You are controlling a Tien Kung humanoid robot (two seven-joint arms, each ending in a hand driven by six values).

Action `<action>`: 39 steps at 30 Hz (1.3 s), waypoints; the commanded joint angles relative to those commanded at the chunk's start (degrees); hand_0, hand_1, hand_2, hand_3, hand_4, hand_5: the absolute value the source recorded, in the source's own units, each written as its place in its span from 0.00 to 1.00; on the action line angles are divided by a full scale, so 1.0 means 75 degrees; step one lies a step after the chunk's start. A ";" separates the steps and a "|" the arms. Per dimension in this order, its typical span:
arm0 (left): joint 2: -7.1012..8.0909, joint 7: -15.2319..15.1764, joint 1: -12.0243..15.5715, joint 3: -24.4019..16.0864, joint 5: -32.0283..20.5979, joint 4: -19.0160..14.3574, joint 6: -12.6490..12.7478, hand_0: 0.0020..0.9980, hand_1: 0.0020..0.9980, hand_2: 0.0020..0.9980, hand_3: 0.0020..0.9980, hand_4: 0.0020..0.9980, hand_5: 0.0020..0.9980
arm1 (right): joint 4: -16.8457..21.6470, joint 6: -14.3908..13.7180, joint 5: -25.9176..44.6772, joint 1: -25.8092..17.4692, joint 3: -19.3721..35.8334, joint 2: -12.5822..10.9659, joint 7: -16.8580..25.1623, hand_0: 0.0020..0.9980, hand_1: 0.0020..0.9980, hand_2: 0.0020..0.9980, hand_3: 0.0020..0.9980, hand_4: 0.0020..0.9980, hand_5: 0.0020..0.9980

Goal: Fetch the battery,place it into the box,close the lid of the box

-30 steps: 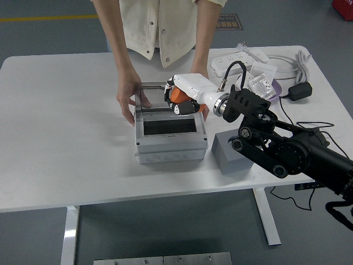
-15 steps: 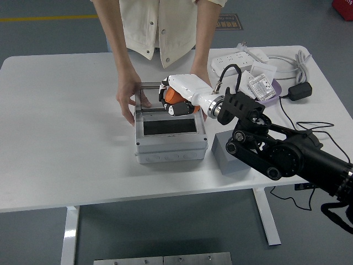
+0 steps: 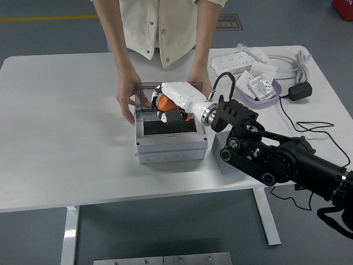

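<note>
The robot's right hand [image 3: 168, 105], fingers curled round the orange battery [image 3: 164, 101], hovers over the open box [image 3: 170, 144] directly beneath them, battery not yet released, lid unclosed.

No text, label, brand, number or sign can be read with certainty anywhere. A dark floor sign [image 3: 229, 22] beyond the table's far edge bears pale lettering too small to make out, and the small packet [image 3: 260, 86] in the purple tray [image 3: 274, 91] near the table's far right corner carries fine print that is blurred past reading. The grey box [image 3: 170, 141], the white power strip [image 3: 238, 62] by the far edge and the robot's right hand [image 3: 170, 103] show no legible markings.
</note>
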 joint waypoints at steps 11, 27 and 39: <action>0.0000 -0.0002 -0.0041 0.0108 -0.0102 0.0000 -0.0002 0.63 0.74 0.57 0.53 0.23 0.04 | -0.0022 0.0053 0.0015 -0.0026 -0.0048 0.0062 0.0090 0.44 0.42 0.44 0.59 0.38 0.16; 0.0002 -0.0032 -0.0087 0.0356 -0.0324 0.0000 -0.0015 0.63 0.74 0.57 0.53 0.23 0.04 | -0.0103 -0.0037 0.0120 -0.0173 -0.0196 0.0153 0.0161 0.49 0.49 0.53 0.66 0.66 0.32; -0.0022 -0.0035 -0.0084 0.0426 -0.0375 0.0000 -0.0021 0.62 0.74 0.57 0.53 0.22 0.04 | 0.0454 0.0167 0.0341 -0.0121 0.0406 -0.0160 0.0052 0.61 0.53 0.54 0.67 0.80 0.47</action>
